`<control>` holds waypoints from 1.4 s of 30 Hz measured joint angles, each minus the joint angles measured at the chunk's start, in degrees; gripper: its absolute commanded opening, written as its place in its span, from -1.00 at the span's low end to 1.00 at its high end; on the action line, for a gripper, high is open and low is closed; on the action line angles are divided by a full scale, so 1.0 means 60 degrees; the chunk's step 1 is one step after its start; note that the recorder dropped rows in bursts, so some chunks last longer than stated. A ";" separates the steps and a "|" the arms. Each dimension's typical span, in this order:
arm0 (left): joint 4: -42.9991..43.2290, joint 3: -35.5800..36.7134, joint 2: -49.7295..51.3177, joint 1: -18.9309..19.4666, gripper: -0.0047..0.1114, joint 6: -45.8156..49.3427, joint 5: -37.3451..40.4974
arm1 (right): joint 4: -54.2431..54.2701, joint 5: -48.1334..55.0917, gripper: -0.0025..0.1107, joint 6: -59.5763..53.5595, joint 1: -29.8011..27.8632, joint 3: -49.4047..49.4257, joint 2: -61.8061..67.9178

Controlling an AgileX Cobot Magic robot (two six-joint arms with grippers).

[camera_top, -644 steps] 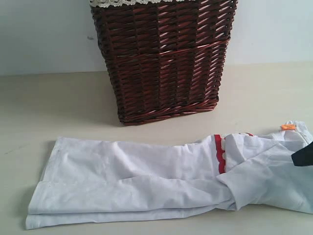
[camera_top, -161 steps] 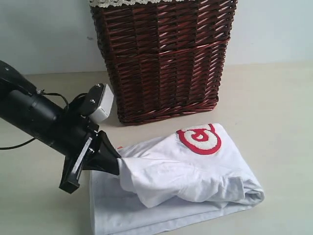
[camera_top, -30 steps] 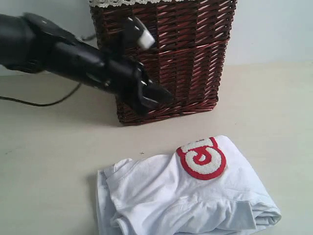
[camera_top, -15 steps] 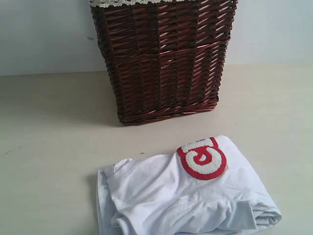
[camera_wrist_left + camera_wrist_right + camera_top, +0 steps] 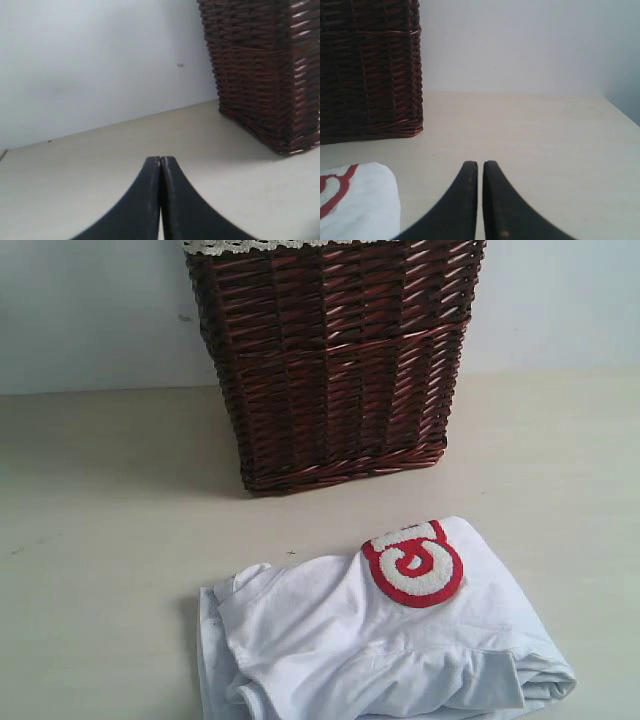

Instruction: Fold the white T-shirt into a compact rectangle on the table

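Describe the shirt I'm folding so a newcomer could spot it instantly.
Find the tall dark brown wicker basket standing at the back of the pale beige table. In front of it lies the soft white cotton T-shirt, folded into a rough bundle. Its fuzzy white letter ringed in red sets it apart.

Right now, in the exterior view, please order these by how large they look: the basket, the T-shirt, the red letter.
1. basket
2. T-shirt, nearly as large; the frame cuts off both, so this order is unsure
3. red letter, clearly smallest
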 measured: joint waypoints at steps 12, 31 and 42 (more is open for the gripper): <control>0.1100 0.1148 -0.2320 0.1032 -0.92 -0.5198 0.0687 | 0.0023 0.0000 -0.85 0.0000 0.0000 0.0000 0.0000; 0.7033 0.1185 -0.2618 0.1054 -0.92 -0.9833 0.2733 | 0.0030 0.0000 -0.85 0.0000 0.0000 0.0000 0.0000; 0.7101 0.1185 -0.2618 0.1054 -0.92 -0.9833 0.2710 | 0.0030 0.0000 -0.85 0.0000 0.0000 0.0000 0.0000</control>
